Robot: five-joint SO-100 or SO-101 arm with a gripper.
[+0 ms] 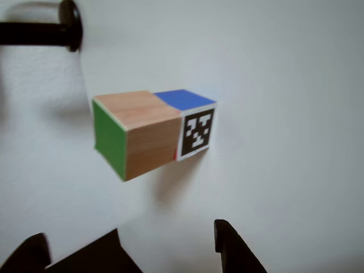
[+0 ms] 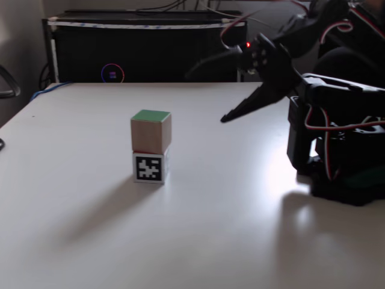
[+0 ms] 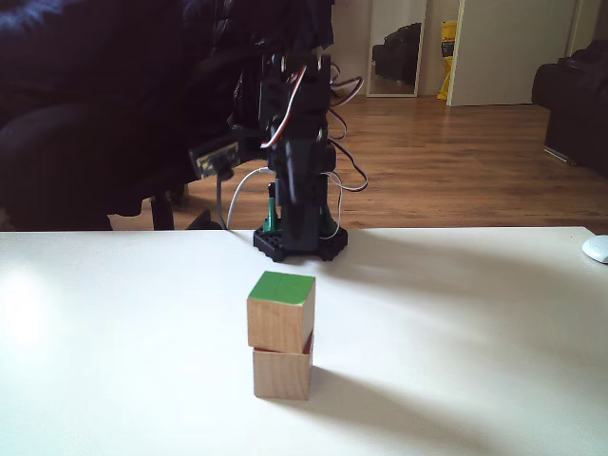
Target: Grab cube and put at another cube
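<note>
My end effector [image 1: 170,250] sits at the bottom edge of my own camera's view, its two dark fingers spread apart with nothing between them, released and clear of the blocks. In a fixed view my end effector [image 2: 231,115] hangs in the air above the white tabletop [image 2: 240,229], to the right of the stack and well apart from it.

Beyond my fingers, the cube [image 1: 136,133] with its light-wood faces and one bright green face rests directly on another cube [image 1: 196,125], the two touching face to face. In both fixed views the cube [image 2: 150,130] stands on top, green face up, slightly twisted against the one below [image 2: 149,168], whose black-and-white marker faces only one of those cameras.

Seen from the opposite side, the cube [image 3: 281,312] tops another cube [image 3: 282,373], with my base [image 3: 299,242] farther back on the tabletop.
</note>
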